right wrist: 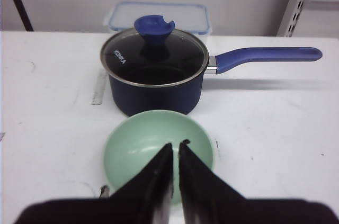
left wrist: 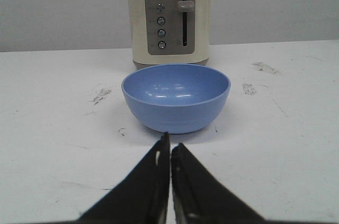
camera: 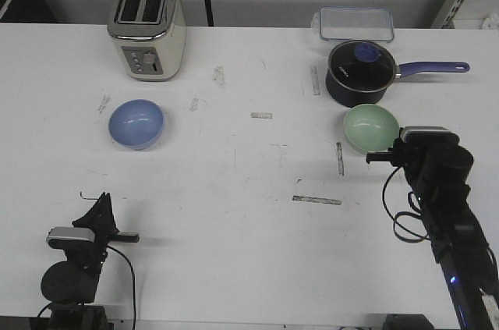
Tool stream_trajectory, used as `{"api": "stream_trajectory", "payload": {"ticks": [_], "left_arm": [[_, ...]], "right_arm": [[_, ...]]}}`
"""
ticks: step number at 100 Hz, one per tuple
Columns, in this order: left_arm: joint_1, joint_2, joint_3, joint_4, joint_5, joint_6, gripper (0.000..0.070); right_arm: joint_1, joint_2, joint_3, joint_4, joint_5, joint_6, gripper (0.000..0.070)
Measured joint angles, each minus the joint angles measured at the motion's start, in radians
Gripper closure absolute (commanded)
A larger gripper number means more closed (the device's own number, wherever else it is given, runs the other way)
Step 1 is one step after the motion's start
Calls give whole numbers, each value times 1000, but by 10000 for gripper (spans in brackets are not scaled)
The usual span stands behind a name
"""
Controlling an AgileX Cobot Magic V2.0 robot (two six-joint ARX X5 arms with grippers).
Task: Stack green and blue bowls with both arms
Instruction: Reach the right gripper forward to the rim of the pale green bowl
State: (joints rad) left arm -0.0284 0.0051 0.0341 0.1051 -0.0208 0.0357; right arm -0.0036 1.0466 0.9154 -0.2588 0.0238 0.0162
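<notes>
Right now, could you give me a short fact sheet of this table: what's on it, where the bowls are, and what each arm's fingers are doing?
Blue bowl: upright, in front of the toaster, empty
Green bowl: upright, empty, just in front of the lidded pot
Behind pot: clear lidded box
Left fingers: closed, short of the blue bowl
Right fingers: closed, above the green bowl's near rim
Stacking: not yet done

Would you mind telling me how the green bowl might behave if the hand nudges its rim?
The green bowl looks smooth and glossy, so it probably slides easily. Its rounded sides suggest it may rock or tip. It seems rigid, likely light.
</notes>
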Motion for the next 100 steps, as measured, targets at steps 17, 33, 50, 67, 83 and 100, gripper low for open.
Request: {"api": "stream_trajectory", "payload": {"ticks": [17, 33, 50, 67, 83, 100], "left_arm": [[0, 0, 0, 0, 0, 0, 697], [0, 0, 0, 0, 0, 0, 697], [0, 0, 0, 0, 0, 0, 697], [0, 0, 0, 0, 0, 0, 697], [0, 0, 0, 0, 0, 0, 697], [0, 0, 0, 0, 0, 0, 697]], "right_arm": [[-53, 170, 150, -143, 0, 6, 690], [-107, 322, 306, -291, -22, 76, 688], [-157, 475, 465, -420, -142, 132, 625], [-183, 597, 564, -509, -209, 151, 213], [-203, 655, 573, -508, -293, 162, 150], [-212, 709, 573, -508, -317, 166, 150]]}}
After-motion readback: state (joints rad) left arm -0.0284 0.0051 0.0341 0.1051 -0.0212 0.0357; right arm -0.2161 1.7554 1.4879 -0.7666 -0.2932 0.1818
